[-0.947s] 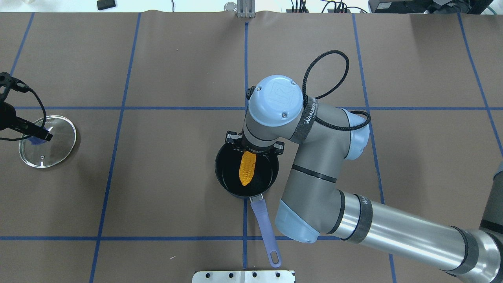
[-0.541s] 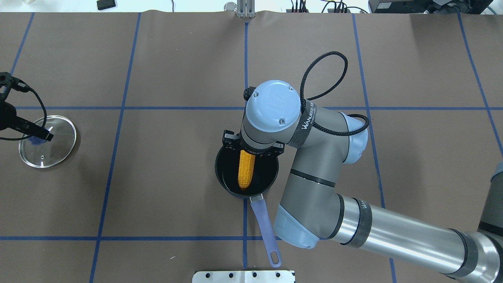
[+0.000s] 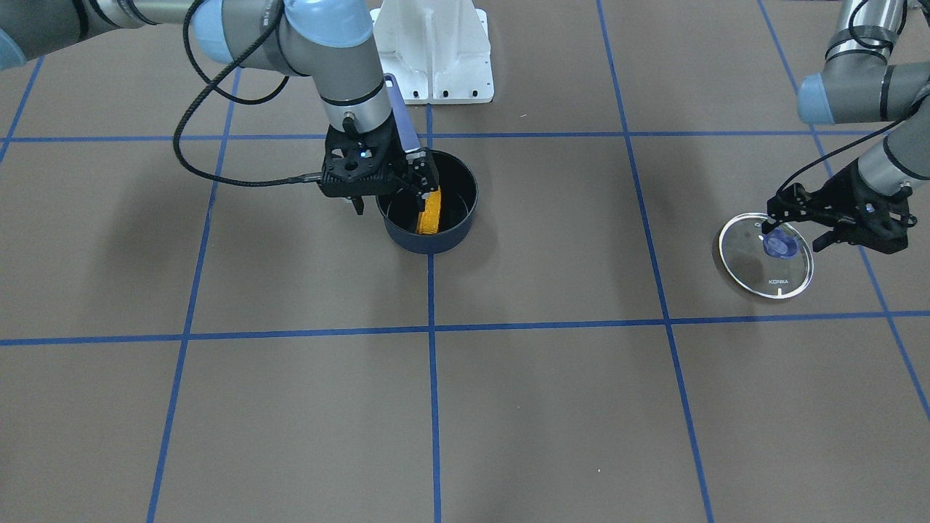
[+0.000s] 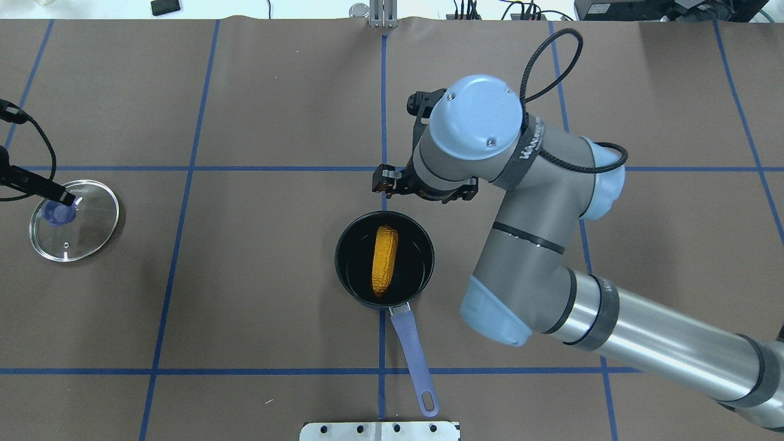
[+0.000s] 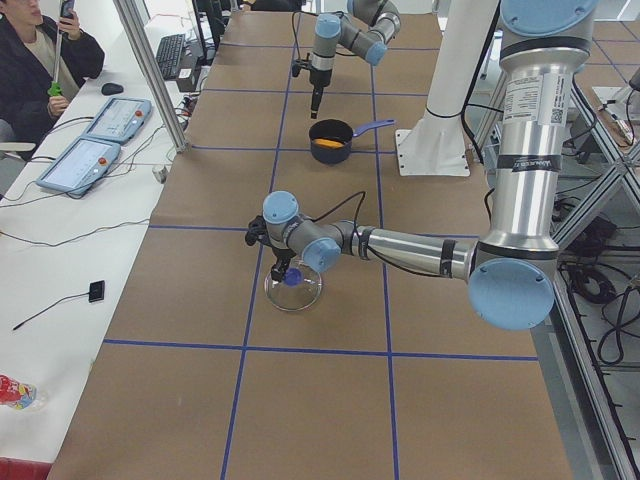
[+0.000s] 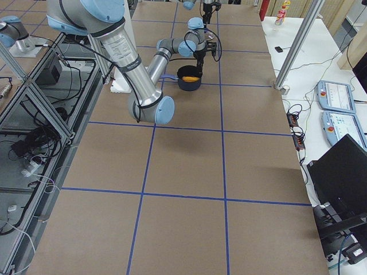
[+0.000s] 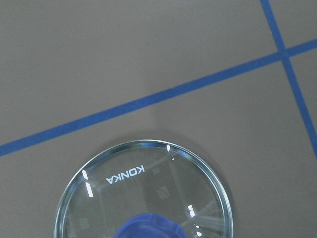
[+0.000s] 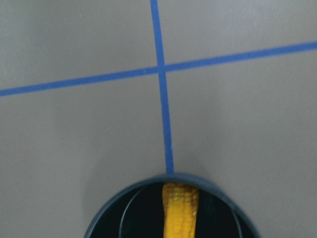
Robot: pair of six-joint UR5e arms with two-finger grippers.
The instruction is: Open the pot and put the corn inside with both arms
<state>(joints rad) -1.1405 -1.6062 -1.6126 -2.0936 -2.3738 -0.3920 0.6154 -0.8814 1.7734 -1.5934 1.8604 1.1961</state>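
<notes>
- My right gripper [image 3: 393,202], jaws spread, has released and backed toward the far edge.
- Corn [image 4: 384,260] lies in the mid-table pot [image 4: 354,269]: job looks done.
- My left gripper [image 3: 793,236], jaws spread, hangs over the lid [image 4: 86,233] by the left edge.

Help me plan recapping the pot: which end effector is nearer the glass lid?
Left. The left end effector hovers just above the glass lid, by its blue knob. The right end effector is far off, beside the pot.
</notes>
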